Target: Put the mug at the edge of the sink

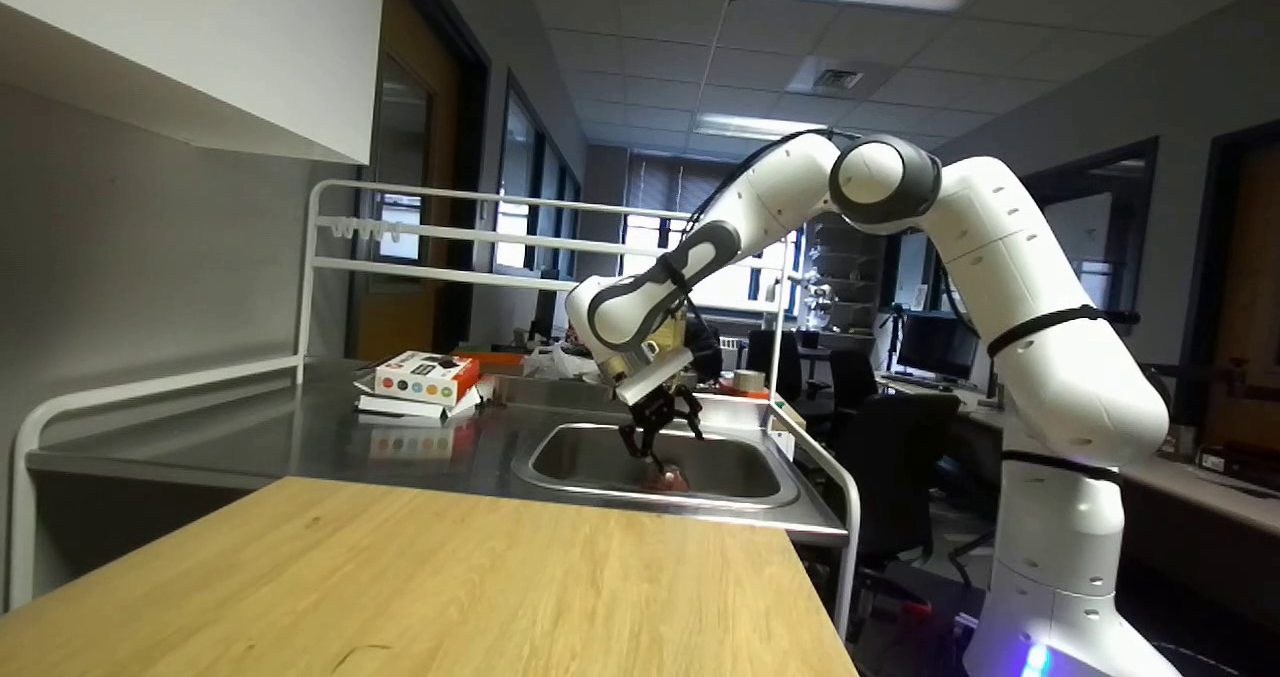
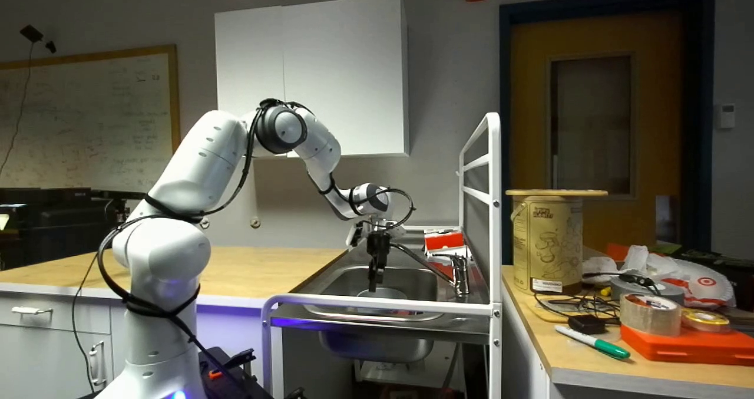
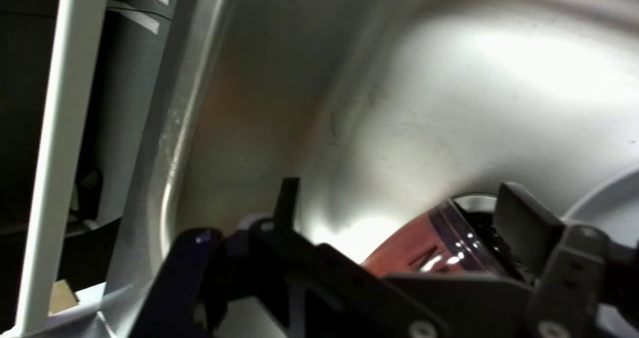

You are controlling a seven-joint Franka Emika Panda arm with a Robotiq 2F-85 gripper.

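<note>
The mug (image 3: 414, 245) lies in the sink (image 3: 449, 103), just beneath the tool (image 3: 404, 205). The 2 fingers (image 3: 524, 228) stand apart; in the wrist view the mug shows between them, its mouth partly behind the right one. I cannot tell whether they touch.

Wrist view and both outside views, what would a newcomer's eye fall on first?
Probably the white robot arm, arching over to the metal sink in both exterior views. Then, in the wrist view, the glossy red mug in that sink, beside the open jaws. An orange case under a tape roll, far right in an exterior view, also stands out.
</note>
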